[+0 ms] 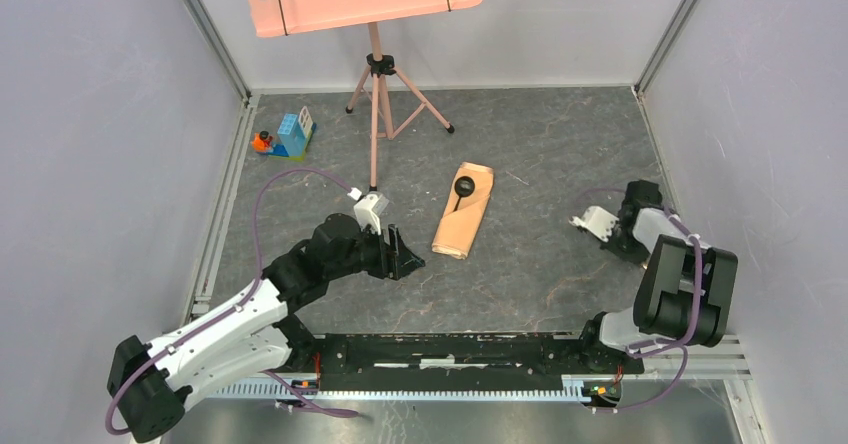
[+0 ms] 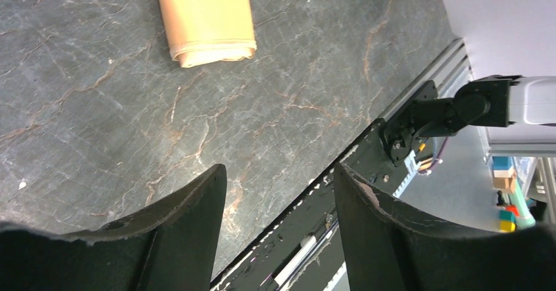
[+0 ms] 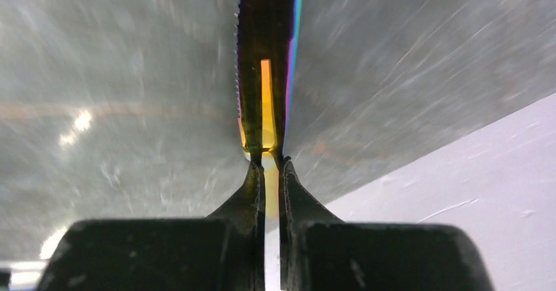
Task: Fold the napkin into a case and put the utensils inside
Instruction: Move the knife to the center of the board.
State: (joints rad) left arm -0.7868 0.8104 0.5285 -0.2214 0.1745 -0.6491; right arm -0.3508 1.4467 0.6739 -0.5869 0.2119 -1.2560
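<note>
R pincer point(image 3: 269, 166) clamped on knife point(image 3: 265, 94), desk point(image 1: 540, 264) right side. Case point(image 1: 462, 214) well to its left, mid desk, long axis near-to-far, mouth I judge far end. L pincer point(image 2: 282, 173) apart, nearer to case.

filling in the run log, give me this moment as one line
case: folded, round-headed utensil at far end | right gripper: shut on knife | left gripper: open, empty

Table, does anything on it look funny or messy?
Nothing is spilled or broken. The case lies slanted mid-table, with a round black utensil head showing at its far end. A serrated knife is not inside yet: the right end effector pinches it.
</note>
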